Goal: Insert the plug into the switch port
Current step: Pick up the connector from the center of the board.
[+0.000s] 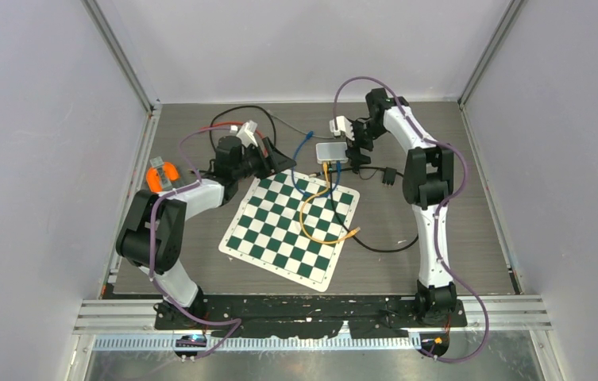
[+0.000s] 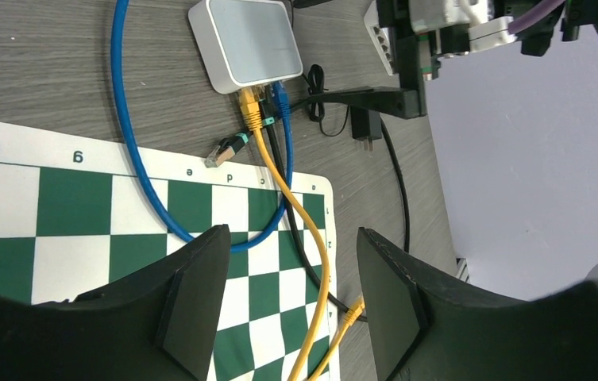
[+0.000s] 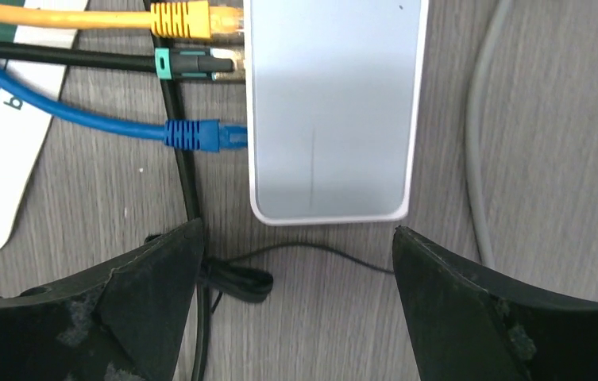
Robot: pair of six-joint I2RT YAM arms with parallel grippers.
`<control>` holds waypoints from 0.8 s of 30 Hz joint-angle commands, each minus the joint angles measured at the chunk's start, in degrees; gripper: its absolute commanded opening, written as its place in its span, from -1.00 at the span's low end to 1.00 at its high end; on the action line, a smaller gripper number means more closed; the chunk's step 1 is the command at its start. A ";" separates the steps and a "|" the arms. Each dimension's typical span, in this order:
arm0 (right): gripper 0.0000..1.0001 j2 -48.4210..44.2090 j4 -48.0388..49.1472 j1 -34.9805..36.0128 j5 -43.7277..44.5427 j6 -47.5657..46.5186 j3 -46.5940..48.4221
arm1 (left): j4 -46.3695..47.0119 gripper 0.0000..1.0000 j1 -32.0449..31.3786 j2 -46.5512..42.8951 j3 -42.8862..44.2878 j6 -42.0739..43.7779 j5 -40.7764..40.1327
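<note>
Fingers on both arms stand apart and hold nothing. The right gripper (image 3: 295, 238) hangs just beside the white switch (image 3: 331, 111) on the table (image 3: 565, 238); the left gripper (image 2: 291, 238) hangs above the chessboard (image 2: 73, 222). 3 plugs sit in the switch: a yellow plug (image 3: 184, 20), a black plug (image 3: 192, 63) with a teal band, and a blue plug (image 3: 200, 135). 1 loose plug (image 2: 224, 151) lies at the chessboard's edge, near the switch.
</note>
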 commanded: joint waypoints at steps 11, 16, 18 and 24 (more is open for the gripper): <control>0.90 4.69 0.08 2.63 1.67 -1.34 7.77 | -0.14 0.24 -0.31 -2.18 2.28 1.56 0.65; 0.90 5.53 0.93 2.96 1.30 -1.79 9.52 | -1.66 0.24 -0.56 -2.71 2.30 2.25 -0.03; 0.91 6.60 -0.68 3.33 1.76 -2.31 11.54 | -2.13 0.24 -0.57 -2.61 2.37 2.34 -0.14; 0.90 8.46 -5.67 4.50 4.81 -5.93 13.45 | -3.65 0.23 -0.62 -3.15 2.30 2.29 -0.45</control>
